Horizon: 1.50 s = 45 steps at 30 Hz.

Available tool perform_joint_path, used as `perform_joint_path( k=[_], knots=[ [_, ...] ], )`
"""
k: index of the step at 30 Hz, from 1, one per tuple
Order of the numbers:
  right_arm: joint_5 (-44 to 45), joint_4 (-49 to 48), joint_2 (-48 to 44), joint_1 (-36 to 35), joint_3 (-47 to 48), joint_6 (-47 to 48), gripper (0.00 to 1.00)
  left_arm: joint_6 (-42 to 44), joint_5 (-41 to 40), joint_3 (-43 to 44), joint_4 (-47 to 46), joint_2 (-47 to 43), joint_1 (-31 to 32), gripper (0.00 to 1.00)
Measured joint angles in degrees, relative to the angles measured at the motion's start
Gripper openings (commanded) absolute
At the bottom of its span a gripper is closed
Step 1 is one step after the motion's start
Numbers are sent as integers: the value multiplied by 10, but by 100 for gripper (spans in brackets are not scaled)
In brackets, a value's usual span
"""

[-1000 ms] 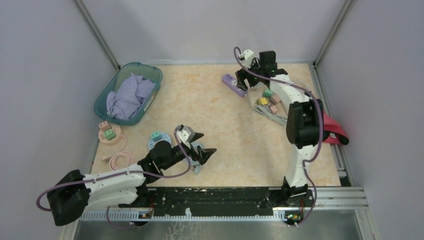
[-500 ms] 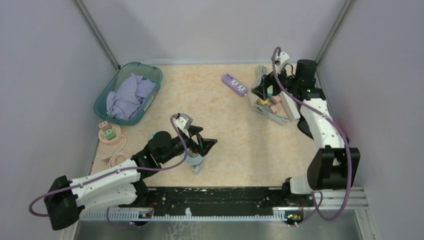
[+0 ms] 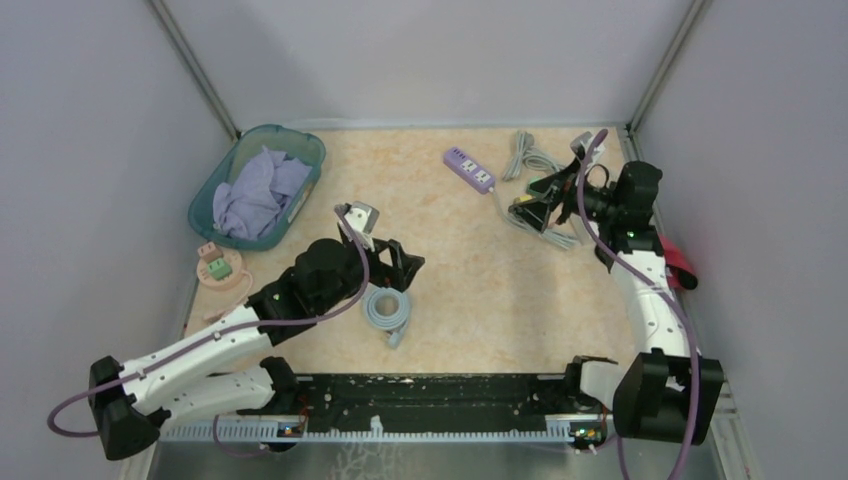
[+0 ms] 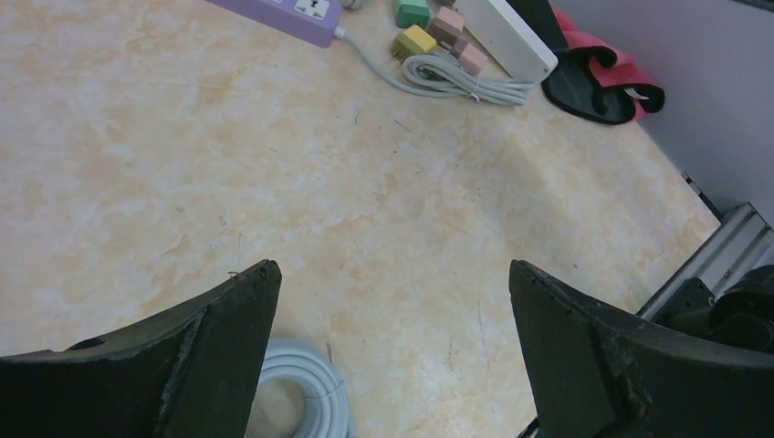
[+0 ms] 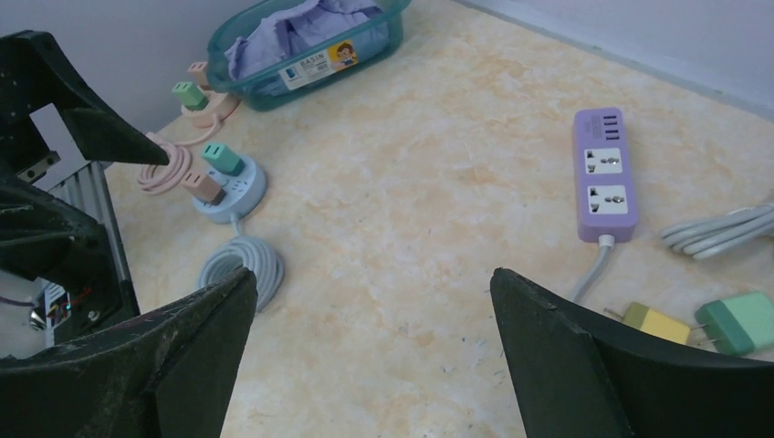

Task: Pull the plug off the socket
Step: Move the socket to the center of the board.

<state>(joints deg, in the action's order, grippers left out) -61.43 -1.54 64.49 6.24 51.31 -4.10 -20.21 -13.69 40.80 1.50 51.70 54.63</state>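
Observation:
The purple power strip (image 3: 468,168) (image 5: 603,187) lies at the back of the table with bare outlets. A blue round socket (image 5: 228,187) carries a teal plug (image 5: 222,157) and a pink plug (image 5: 203,185); my left arm hides it in the top view. A pink round socket (image 3: 218,268) (image 5: 205,102) also holds two plugs. My left gripper (image 3: 400,262) (image 4: 392,274) hangs open and empty over bare table beside the grey cable coil (image 3: 386,307) (image 4: 306,401). My right gripper (image 3: 528,205) (image 5: 374,274) is open and empty, right of the purple strip.
A teal basket (image 3: 258,185) of purple cloth stands at the back left. Loose yellow (image 5: 653,321) and green (image 5: 739,321) plugs, a bundled grey cable (image 4: 465,82) and a white strip (image 4: 507,36) lie at the back right. A red and black object (image 4: 602,78) sits at the right edge.
My right arm rose from the purple strip to just right of it and its jaws opened wider. My left arm lifted and shifted back, uncovering the grey coil.

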Motion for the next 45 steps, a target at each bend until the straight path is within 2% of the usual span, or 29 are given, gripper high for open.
perform_joint_path(
  k=[6,12,16,20,24,36,45],
  knots=[
    [-16,-39,0,0,-38,-25,98,-54,-49,13,68,9,-14,100],
    [-22,-62,0,0,-41,-31,98,-162,-7,-70,59,-19,-110,100],
    [-22,-62,2,0,-41,-30,98,-258,-18,-95,78,-30,-123,100],
    [-21,-60,6,0,-41,-25,97,-365,-67,-39,192,15,-123,100],
    [-21,-56,9,0,-41,-21,97,-432,-113,31,296,87,-123,100],
    [-16,-52,9,0,-41,-14,97,-475,-220,106,478,158,-123,100],
    [-12,-48,9,0,-41,-5,97,-483,-271,106,526,200,-123,96]
  ],
)
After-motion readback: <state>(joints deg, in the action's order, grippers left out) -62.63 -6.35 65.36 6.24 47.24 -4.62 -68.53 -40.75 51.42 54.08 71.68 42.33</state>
